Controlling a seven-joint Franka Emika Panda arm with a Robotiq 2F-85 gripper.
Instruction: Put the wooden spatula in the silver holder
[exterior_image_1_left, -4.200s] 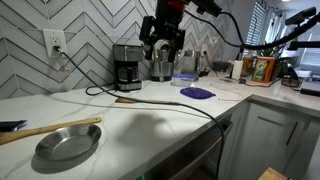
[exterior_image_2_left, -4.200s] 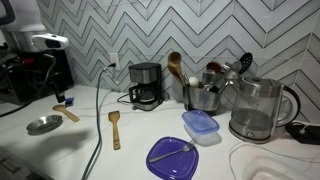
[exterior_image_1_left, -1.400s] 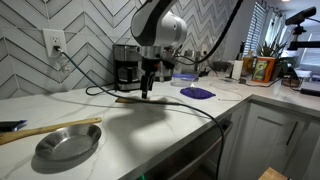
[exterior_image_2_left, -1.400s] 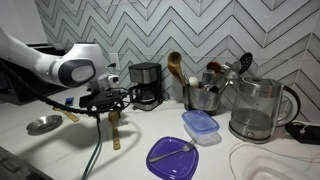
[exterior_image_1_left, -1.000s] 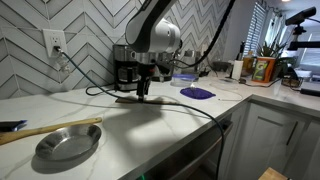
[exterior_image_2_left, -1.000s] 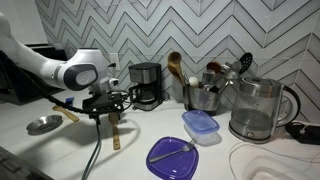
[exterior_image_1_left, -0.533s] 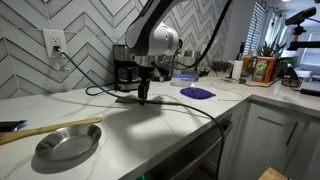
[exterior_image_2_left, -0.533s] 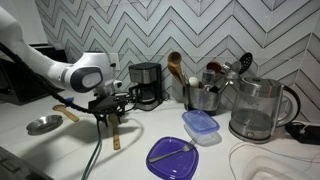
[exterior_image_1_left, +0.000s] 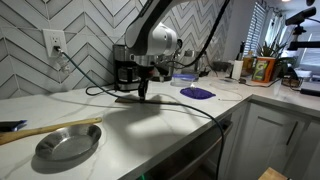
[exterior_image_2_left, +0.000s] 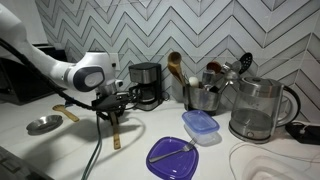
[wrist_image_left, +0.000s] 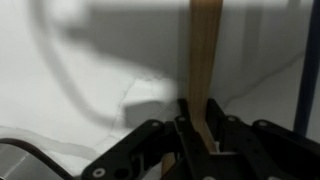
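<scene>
Exterior view | white marble counter (exterior_image_1_left: 150, 130) (veined) | chevron-tile backsplash (exterior_image_1_left: 85, 30)

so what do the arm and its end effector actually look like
The arm has smooth, rounded white links and a round grey joint cap. The end effector is black; the wrist view shows two slim dark fingers on hinged linkages. Thin black cables loop off the arm's upper part. No markings are legible.

Coffee maker (exterior_image_2_left: 146, 85), glass kettle (exterior_image_2_left: 258, 110) and steel pan (exterior_image_1_left: 68, 146) occupy the counter (exterior_image_1_left: 150, 130).
</scene>
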